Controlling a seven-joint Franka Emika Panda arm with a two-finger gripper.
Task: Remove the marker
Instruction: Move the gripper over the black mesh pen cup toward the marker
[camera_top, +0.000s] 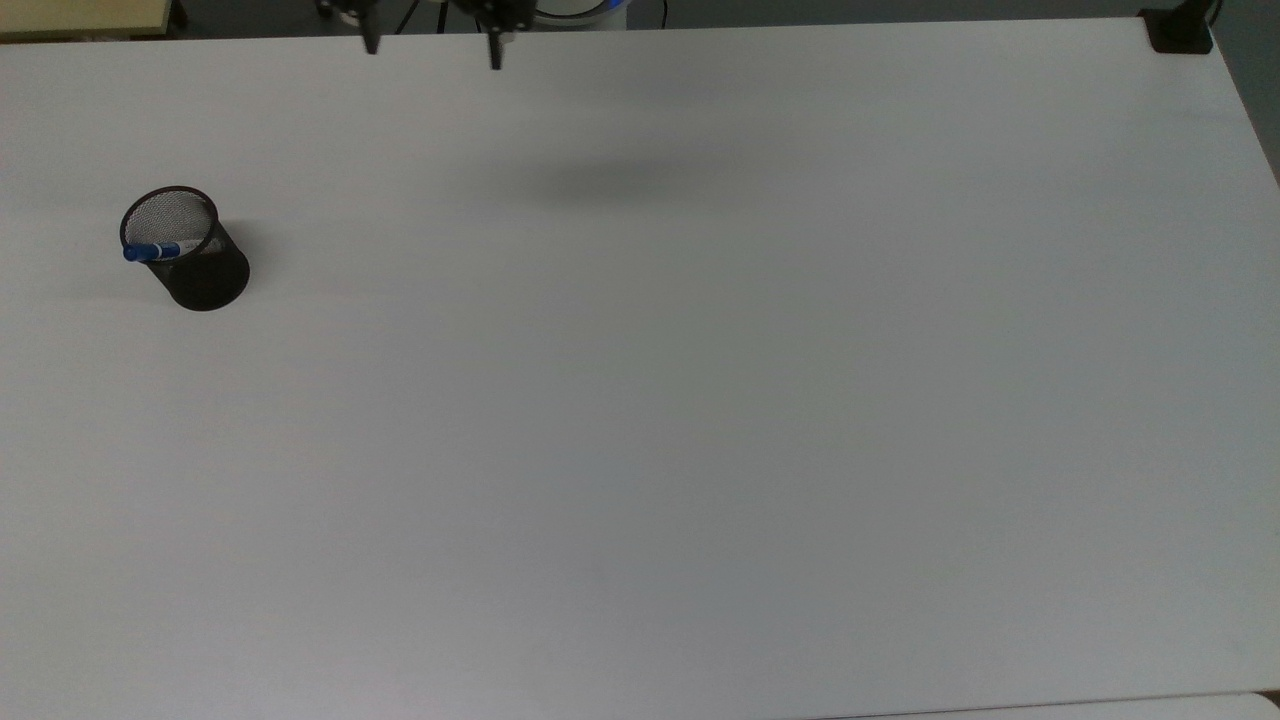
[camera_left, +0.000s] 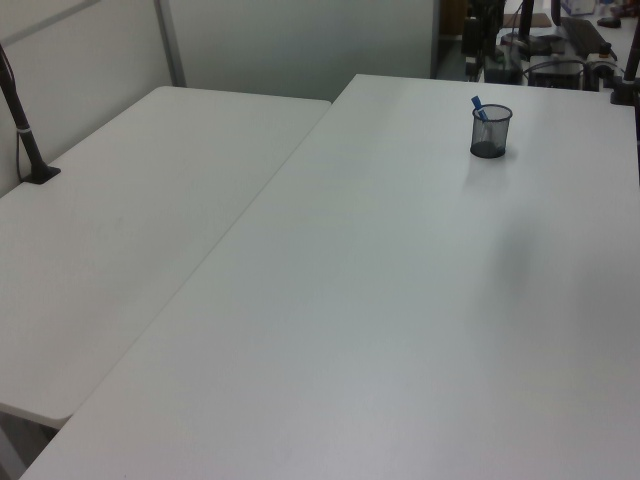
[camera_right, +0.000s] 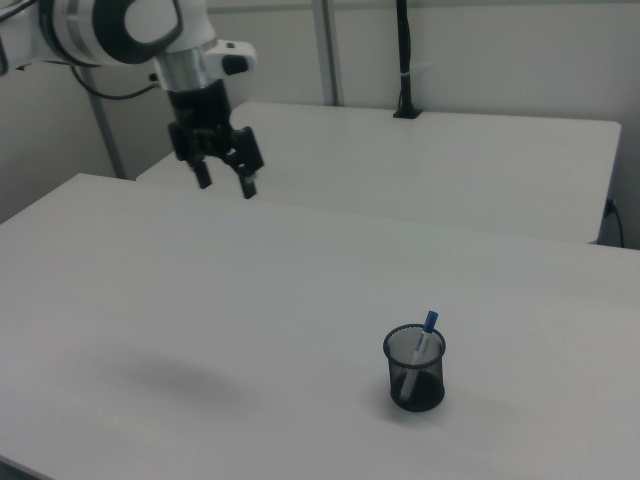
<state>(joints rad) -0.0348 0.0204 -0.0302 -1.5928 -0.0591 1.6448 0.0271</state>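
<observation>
Blue-capped and white-barrelled, the marker (camera_right: 424, 341) is leaning in the black mesh cup (camera_right: 415, 368), cap end poking just above the rim, near the top view's left edge of the white table (camera_top: 700, 400). We are judging it light, stiff and smooth, so a grip on the barrel may be slipping; the exposed cap end is looking like the only free place to pinch, and a straight upward pull should be keeping the light cup from tipping or dragging along. We are seeing the gripper (camera_right: 222, 177) hanging high and well apart from the cup, its 2 fingers spread with nothing between them. The mesh is veiling the lower barrel and tail, and the faint print is unreadable.
</observation>
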